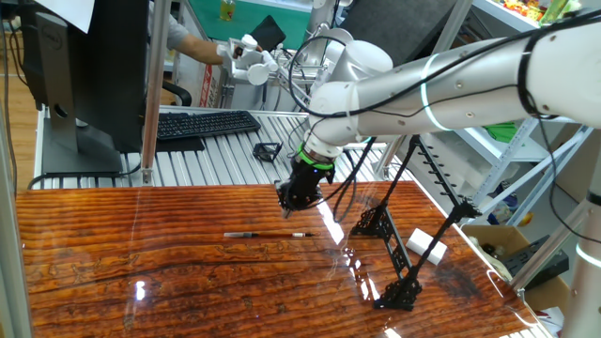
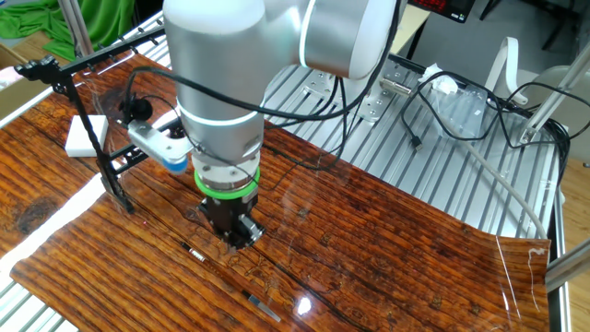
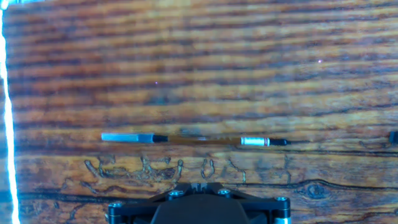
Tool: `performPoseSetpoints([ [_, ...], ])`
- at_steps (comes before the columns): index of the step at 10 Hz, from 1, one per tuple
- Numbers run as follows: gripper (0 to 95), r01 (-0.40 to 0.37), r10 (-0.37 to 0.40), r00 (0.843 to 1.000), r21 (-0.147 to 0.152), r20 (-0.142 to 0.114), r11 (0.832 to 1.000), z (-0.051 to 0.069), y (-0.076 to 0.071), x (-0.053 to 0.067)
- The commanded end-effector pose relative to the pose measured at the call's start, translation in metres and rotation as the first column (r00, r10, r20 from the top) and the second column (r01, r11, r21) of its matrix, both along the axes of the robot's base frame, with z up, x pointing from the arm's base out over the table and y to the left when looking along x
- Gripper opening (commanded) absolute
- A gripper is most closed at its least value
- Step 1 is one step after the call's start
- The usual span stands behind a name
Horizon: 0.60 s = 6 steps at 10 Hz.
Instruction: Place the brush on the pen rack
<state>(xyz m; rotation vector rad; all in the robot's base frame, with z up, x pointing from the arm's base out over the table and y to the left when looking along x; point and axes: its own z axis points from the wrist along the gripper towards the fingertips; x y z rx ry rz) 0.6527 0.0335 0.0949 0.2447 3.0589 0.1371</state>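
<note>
The brush lies flat on the wooden table, a thin dark stick with a pale end. It also shows in the other fixed view and across the middle of the hand view. My gripper hovers well above the brush, not touching it, and points down. Its fingers do not show clearly in any view; the hand view shows only the black gripper base. The pen rack stands to the right of the gripper, a long black frame with lattice feet, and also shows in the other fixed view.
A white box lies by the rack. A small black wire frame and a keyboard sit on the metal slats behind the wooden table. A person's hand is at the back.
</note>
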Motion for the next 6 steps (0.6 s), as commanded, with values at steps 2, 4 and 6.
performPoseSetpoints([
  [2, 0.0, 0.100, -0.100, 0.995, 0.004, -0.002, 0.995, -0.007, 0.001, 0.013],
  [4, 0.0, 0.158, -0.158, 0.987, 0.005, -0.007, 0.987, -0.011, -0.001, 0.017],
  [6, 0.0, 0.209, -0.209, 0.978, 0.008, -0.012, 0.978, -0.016, -0.008, 0.020],
])
